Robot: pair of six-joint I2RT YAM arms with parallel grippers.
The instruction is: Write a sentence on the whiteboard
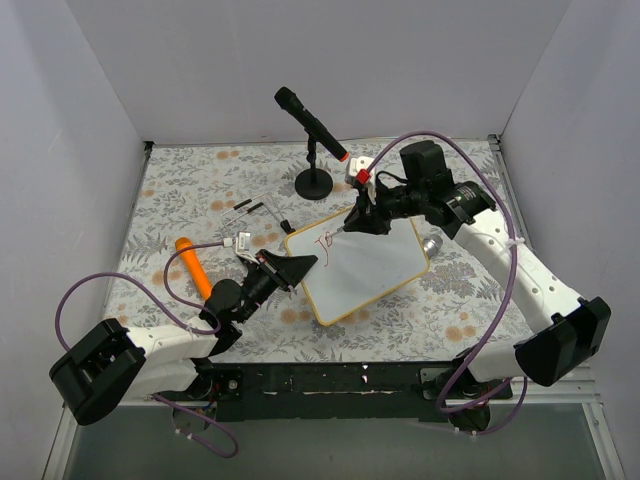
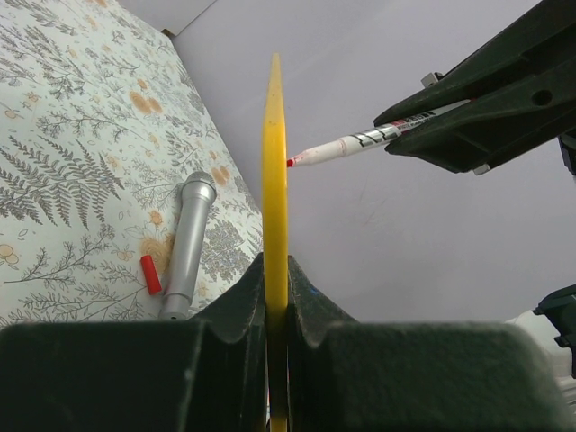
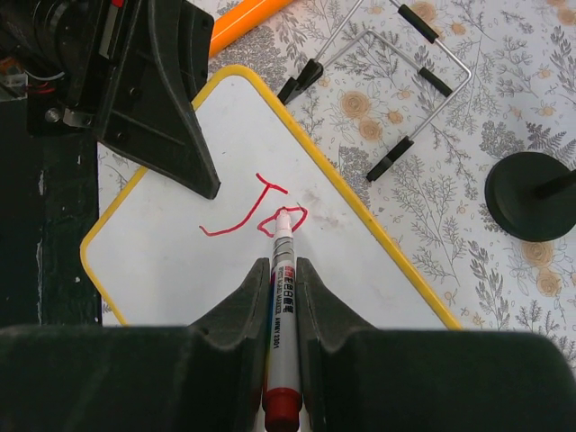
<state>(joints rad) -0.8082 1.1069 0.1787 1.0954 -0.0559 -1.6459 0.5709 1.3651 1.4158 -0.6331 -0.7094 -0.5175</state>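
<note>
We are pinching the left edge of the whiteboard (image 1: 372, 265) with our left tool (image 1: 287, 268), whose jaws are pressed together on the yellow rim. The board is sitting mid-table (image 1: 190, 185) on the floral cloth, between our two arms.

With our right tool (image 3: 282, 270) we are clamping a red-ink marker (image 3: 280, 310), and its tip is touching the white surface near the board's far-left corner. Of the sentence (image 3: 256, 211), only a red "J" and a small loop like an "o" are showing, with the tip resting on the loop.

A silver microphone (image 2: 187, 243) is lying just beside the board's right edge, with a small red cap (image 2: 151, 274) next to it. A black microphone on a stand (image 1: 312, 125) is standing behind the board, and an orange cylinder (image 1: 193, 266) is lying to our left.
</note>
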